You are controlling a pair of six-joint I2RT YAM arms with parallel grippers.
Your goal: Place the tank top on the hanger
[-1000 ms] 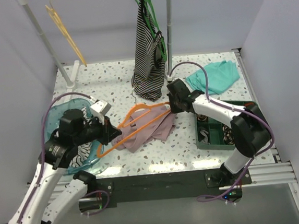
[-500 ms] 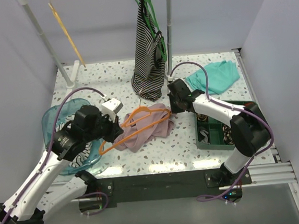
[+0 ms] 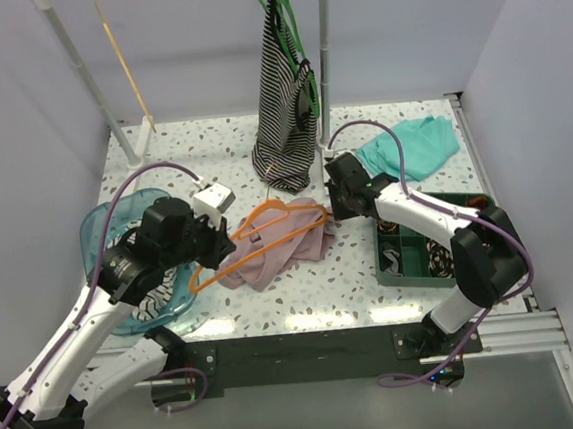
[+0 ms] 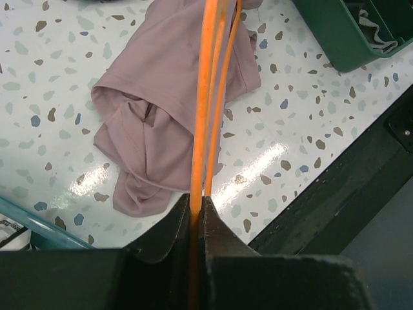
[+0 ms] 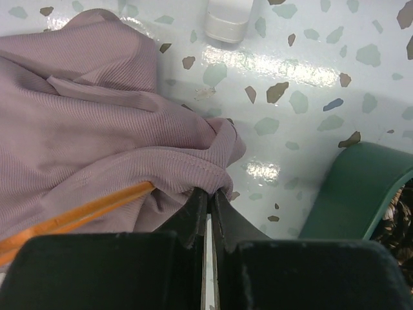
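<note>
Speckled white table [image 3: 201, 152] carries the tank top [image 3: 271, 264], crumpled between both pincers. Ahead of the left pincer [image 4: 197, 201], clenched on the hanger [image 4: 210, 97], lies the cloth. The right pincer [image 5: 208, 194] pinches its edge. The right should probably lift that edge open while the left slides the hanger inside slowly.

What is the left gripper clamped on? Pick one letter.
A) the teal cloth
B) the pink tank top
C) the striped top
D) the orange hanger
D: in the left wrist view the left gripper is shut on the hanger, whose orange bars run out from between its fingers and over the tank top lying on the table.
</note>
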